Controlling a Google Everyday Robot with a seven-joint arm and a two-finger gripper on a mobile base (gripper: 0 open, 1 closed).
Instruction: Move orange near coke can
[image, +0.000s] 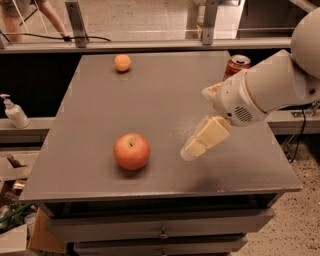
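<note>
The small orange (122, 63) lies at the far left of the grey table (150, 105). The red coke can (238, 65) stands at the far right; my arm hides its lower part. My gripper (196, 123) hangs over the middle-right of the table, to the right of the apple and well away from the orange. Its cream fingers (206, 139) are spread apart and hold nothing.
A larger red-yellow apple (132, 151) sits near the table's front, left of the gripper. A soap dispenser (15, 112) stands on a ledge to the left. Drawers are below the tabletop. A railing runs behind the table.
</note>
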